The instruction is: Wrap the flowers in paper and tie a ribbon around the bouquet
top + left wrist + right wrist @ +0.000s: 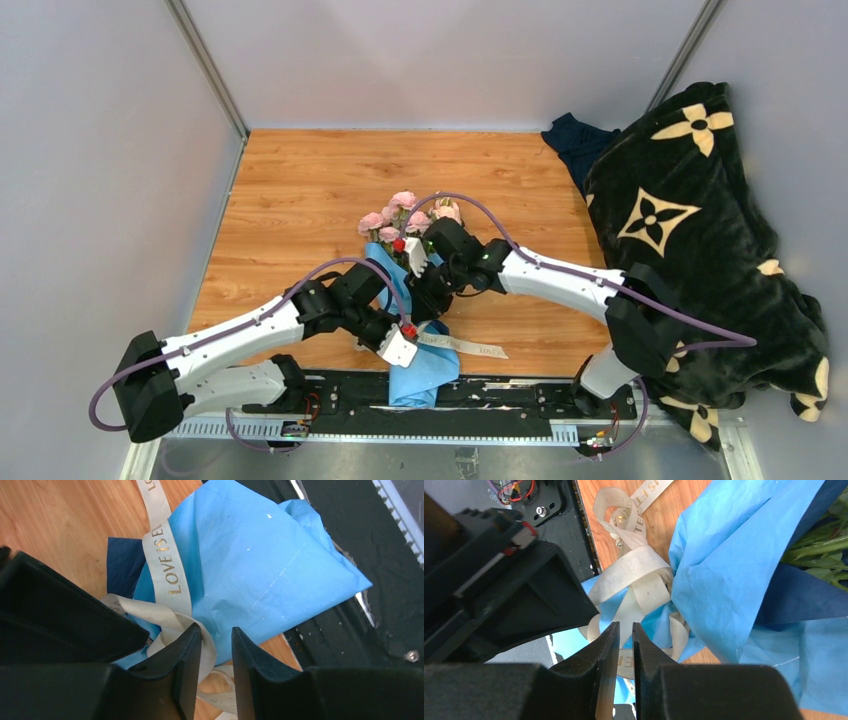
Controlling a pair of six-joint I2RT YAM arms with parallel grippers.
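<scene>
Your bouquet (418, 300) lies in the middle of the counter (300, 190), nearer its front edge. The pink flowers (405, 213) point toward the far wall, and the tail of the light blue paper (425, 372) spills onto the black rail at the arms' bases. The cream ribbon (167, 565), printed in gold letters, is wound and bunched about the paper's waist, with one loose end lying on the wood to the right. The counter is wood-grain with pale grey walls around it, and a dark blanket (700, 230) with cream flower shapes is heaped at its right side. Your left arm (250, 335) and right arm (560, 280) both bend inward and meet at the waist. The left jaws stand narrowly apart, the ribbon curling against one inner face. The right jaws show only a slit above the bunched ribbon, and you cannot tell whether a strand is caught. From above, the arms hide the waist.
</scene>
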